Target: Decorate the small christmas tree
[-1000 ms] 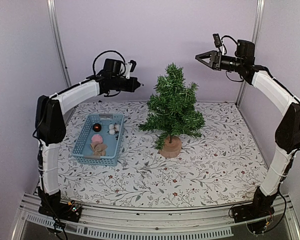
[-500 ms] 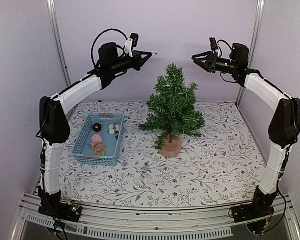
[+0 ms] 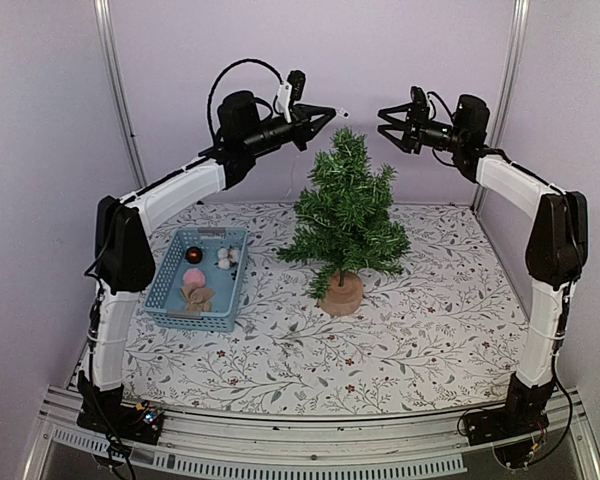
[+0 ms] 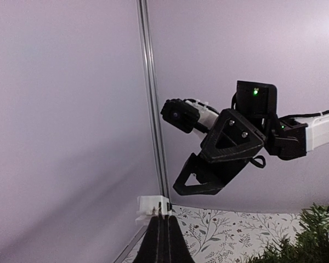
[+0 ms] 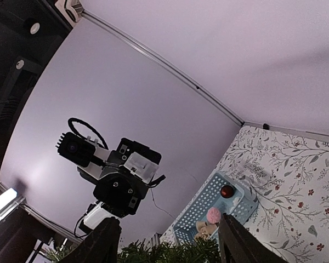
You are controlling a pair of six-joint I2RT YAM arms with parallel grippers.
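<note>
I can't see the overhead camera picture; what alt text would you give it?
Two white robot arms reach over the small christmas tree, the left fingers shut and the right fingers open, facing each other above its tip. A blue basket of ornaments sits to its left.

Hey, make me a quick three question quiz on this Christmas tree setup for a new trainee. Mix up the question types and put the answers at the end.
1. True or false: the right gripper has its fingers spread open.
2. Multiple choice: on which side of the small christmas tree does the blue basket sit? A) the left arm's side B) the right arm's side C) behind it
3. Short answer: which gripper has its fingers pressed together?

Key: 1 true; 2 A; 3 the left gripper.
</note>
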